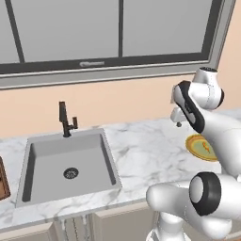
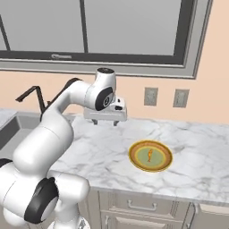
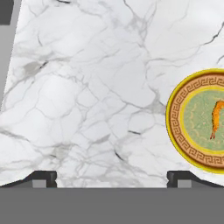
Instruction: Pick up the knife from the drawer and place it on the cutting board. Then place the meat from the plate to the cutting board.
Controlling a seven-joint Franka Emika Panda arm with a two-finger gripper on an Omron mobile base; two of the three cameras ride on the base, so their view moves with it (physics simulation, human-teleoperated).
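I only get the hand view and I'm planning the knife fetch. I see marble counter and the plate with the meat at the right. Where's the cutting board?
Observer: The cutting board lies on the counter, across the sink from the plate.
Operator: Any drawer nearby?
Observer: A drawer sits under the counter just below the plate, and its front is shut.
Operator: Is the end effector touching the marble?
Observer: No. The end effector hangs open above the counter, on the plate's sink side.
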